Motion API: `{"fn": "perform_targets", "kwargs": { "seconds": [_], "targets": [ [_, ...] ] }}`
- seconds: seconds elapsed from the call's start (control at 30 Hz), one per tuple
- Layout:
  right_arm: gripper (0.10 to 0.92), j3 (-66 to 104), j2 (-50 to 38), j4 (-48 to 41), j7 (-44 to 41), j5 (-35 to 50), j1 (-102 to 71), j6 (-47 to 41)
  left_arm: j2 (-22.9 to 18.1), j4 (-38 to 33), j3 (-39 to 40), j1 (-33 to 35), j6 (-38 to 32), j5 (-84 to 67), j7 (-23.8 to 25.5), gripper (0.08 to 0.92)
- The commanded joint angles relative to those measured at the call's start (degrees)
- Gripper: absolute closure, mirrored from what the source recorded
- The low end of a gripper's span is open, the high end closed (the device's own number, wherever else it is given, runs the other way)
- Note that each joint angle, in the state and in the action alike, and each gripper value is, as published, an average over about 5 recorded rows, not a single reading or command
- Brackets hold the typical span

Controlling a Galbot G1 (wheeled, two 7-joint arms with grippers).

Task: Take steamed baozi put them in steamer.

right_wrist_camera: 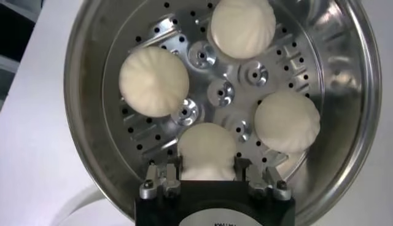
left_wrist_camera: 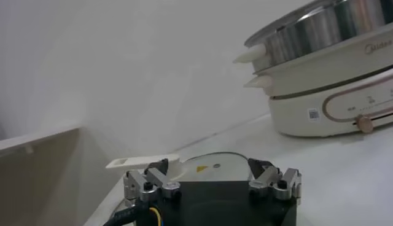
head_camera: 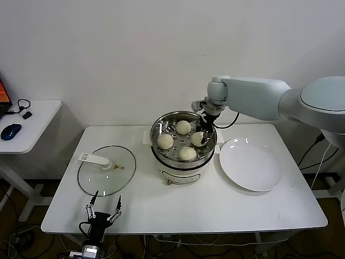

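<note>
Four buns: all four steamed baozi sat on the perforated floor of the steamer; the plate beside it held none.
Step in hand: releasing the last bun, by my reading.
Doing it well: part the fingers fully, then lift straight up, clear of the neighbouring buns and the rim.
Right gripper: inside the basket, jaws narrowly spread, flanking that bun, apparently touching it.
Left gripper: parked at the table's near edge beside the glass lid, fingers apart, holding nothing.
</note>
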Motion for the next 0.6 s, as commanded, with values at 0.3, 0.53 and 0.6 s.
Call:
{"fn": "perform_targets", "kwargs": {
  "seconds": [0.3,0.53,0.6],
  "targets": [
    [0.257,0.8,-3.3,1.7,2.5,9.7,3.1,0.2,0.2,0.0,0.1,0.2,-0.1,0.1,0.0,0.177],
    [0.203,-2.6,-9.4,6.0,3.0,13.2,11.4,0.2,0.3,-0.6,0.2,0.6,-0.1,0.2,0.0,0.177],
    [0.203,-2.4,-12.0,8.6,6.1,14.3,12.8,-0.2,0.3,-0.7,0.2,0.6,-0.1,0.2,0.0,0.177]
  ]
}}
